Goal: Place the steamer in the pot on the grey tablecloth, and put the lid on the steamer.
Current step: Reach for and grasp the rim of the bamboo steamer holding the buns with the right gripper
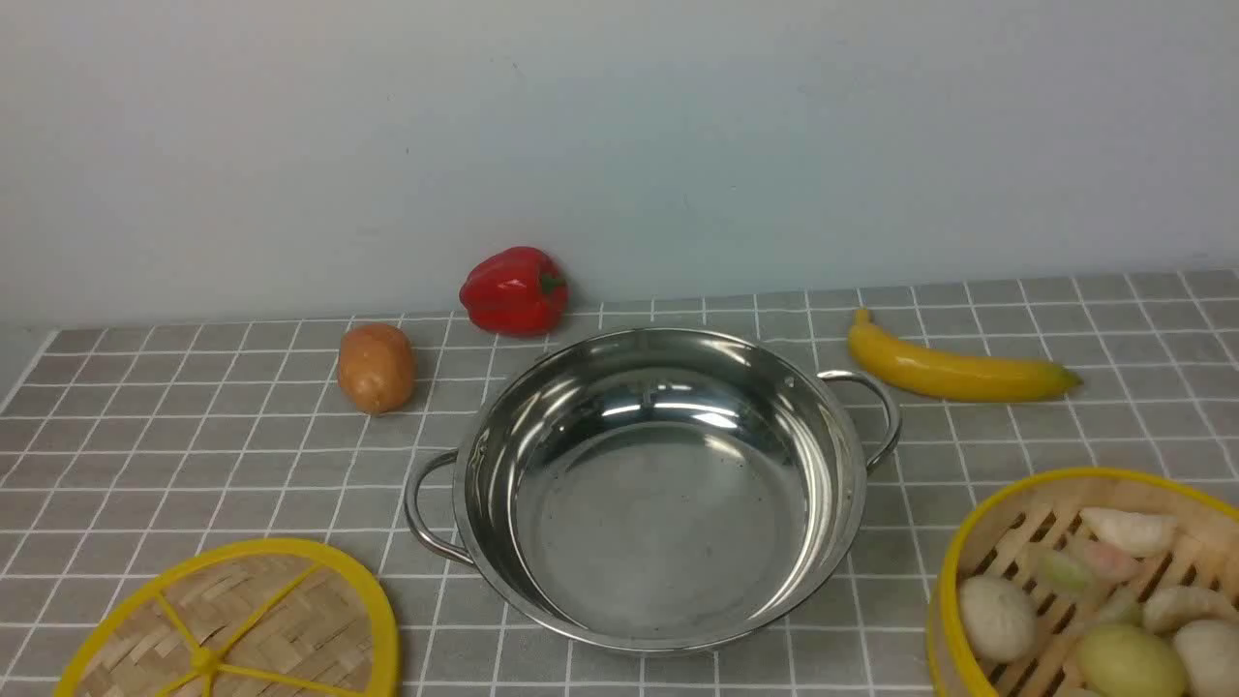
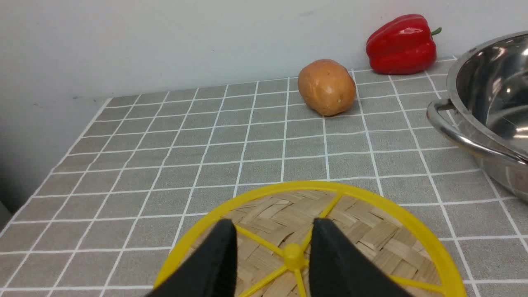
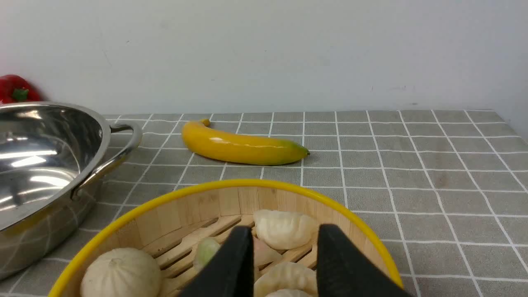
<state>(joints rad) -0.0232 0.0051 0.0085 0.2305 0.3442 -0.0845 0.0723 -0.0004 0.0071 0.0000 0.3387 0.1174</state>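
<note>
neither arm shows in the front view, so i only have the wrist cameras for pose. the left end effector point(image 2: 273, 222) sits low over the lid point(image 2: 371, 231), pointing forward toward the wall point(image 1: 678, 145). its two black fingers point(image 2: 218, 255) stand apart with the lid's centre knob point(image 2: 293, 255) showing in the gap; i can't tell whether they touch the weave. the right end effector point(image 3: 285, 228) is angled the same way above the steamer point(image 3: 198, 206), fingers spread, nothing gripped, with the dumplings point(image 3: 282, 229) and a bun point(image 3: 119, 272) lying on the slats beneath it.

the grey tablecloth point(image 1: 194, 436) covers everything i can see up to the plain pale wall. the pot point(image 1: 658, 503) stands in the middle of it, empty and shiny. the lid lies flat on the cloth near the front on my left, apart from the pot; the steamer stands on the cloth near the front on my right, also clear of the pot. behind the pot on the left are a potato point(image 1: 376, 368) and a red pepper point(image 1: 513, 290), the pepper close to the wall; a banana point(image 1: 953, 373) lies behind on the right.
</note>
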